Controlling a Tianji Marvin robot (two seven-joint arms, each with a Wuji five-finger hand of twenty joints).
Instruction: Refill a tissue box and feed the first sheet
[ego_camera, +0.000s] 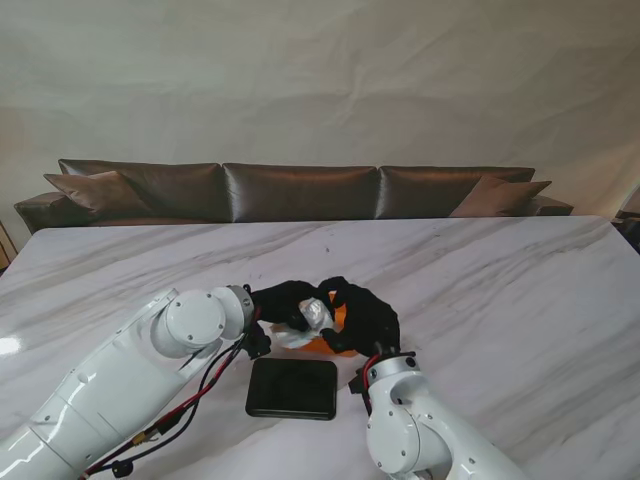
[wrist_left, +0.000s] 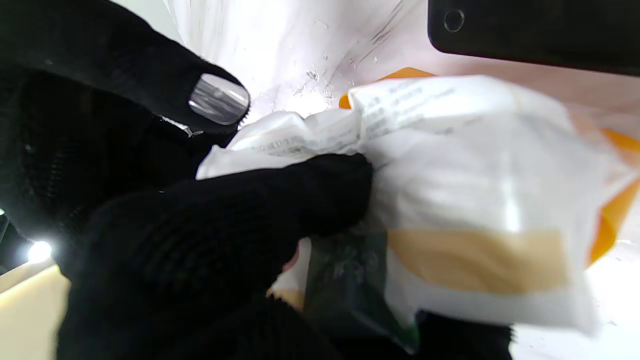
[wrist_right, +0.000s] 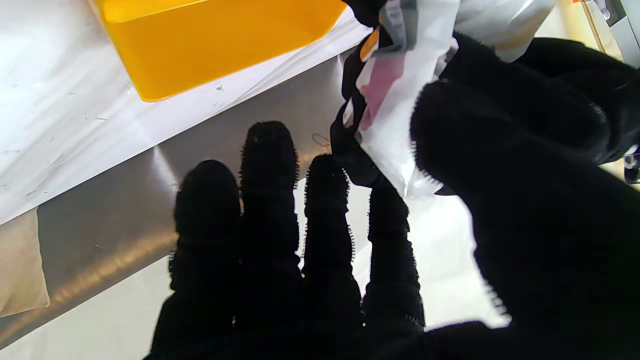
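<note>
So both robot hands are bunched up over the middle of the tabletop (ego_camera: 480, 290) on the same thing; a soft plastic-wrapped tissue pack (ego_camera: 312, 318), white with printed text and a tan band, held just over the orange tissue box (ego_camera: 330, 346). The left robot hand (ego_camera: 283, 303) is clamped on one end of the pack, thumb and fingers pinching the crinkled wrapper; you can see that clearly from its wrist camera. The right robot hand (ego_camera: 362, 312) has the other end; its wrist view shows the thumb pressing the wrapper against a fingertip, with the other three fingers spread and touching nothing.

My read on the step: still at the refill part, either getting the wrapper open or lining the pack up to go into the box; can't tell whether the wrapper is torn yet. The next move probably calls for the two hands pulling apart gently without crushing the tissues, then lowering the stack into the orange box, which sits right under them; feeding the first sheet is not yet started.

Count: one tissue pack; one orange box; one flat black lid-looking panel (ego_camera: 292, 388) lying on the tabletop nearer to me; two robot hands.
</note>
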